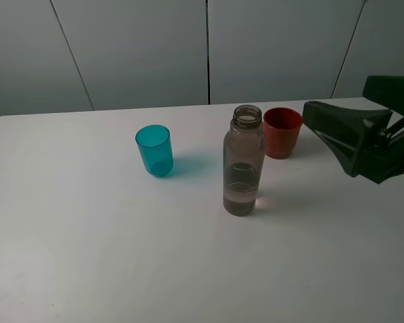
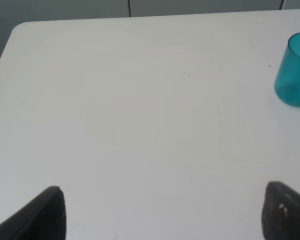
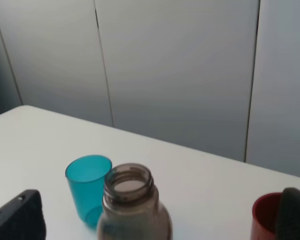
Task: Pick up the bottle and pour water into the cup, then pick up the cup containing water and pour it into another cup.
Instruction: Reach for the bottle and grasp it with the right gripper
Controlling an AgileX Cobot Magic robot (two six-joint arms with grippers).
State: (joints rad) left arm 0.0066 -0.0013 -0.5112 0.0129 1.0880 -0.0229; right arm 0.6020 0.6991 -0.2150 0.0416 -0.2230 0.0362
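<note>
Near the right edge of the white desk (image 1: 87,256), the right gripper (image 1: 340,111) hangs wide open and empty, facing the tall smoky grey-brown transparent plastic bottle (image 1: 243,161) standing mid-desk. It should close squarely on the bottle's body, clear of the opaque red-brown plastic cup (image 1: 282,132) just behind. The translucent teal plastic tumbler (image 1: 154,150) stands leftward; the left gripper (image 2: 162,212) is likewise open and empty

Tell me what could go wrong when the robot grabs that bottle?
The bottle is tall, slim and has no cap, so a bump from the open right tool might tip it and spill its water. The red cup stands near the bottle, on the tool's side, so a finger could knock it.
</note>
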